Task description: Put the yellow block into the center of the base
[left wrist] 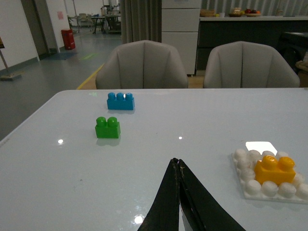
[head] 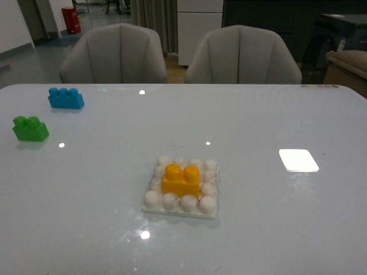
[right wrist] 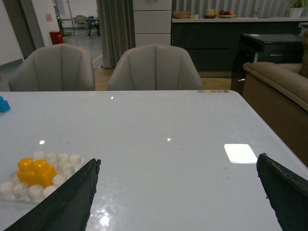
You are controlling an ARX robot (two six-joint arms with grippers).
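The yellow block [head: 182,179] sits on the middle of the white studded base [head: 206,205], near the table's front centre. Both also show in the left wrist view, block [left wrist: 275,169] on base [left wrist: 250,185], and in the right wrist view, block [right wrist: 34,173] on base [right wrist: 62,160]. Neither arm shows in the front view. My left gripper [left wrist: 176,161] is shut and empty, above the table, apart from the base. My right gripper [right wrist: 178,163] is wide open and empty, above bare table beside the base.
A green two-stud brick [head: 30,128] and a blue three-stud brick [head: 65,98] stand at the table's far left. Two grey chairs [head: 114,54] stand behind the table's far edge. A sofa [right wrist: 284,82] stands off the table's right side.
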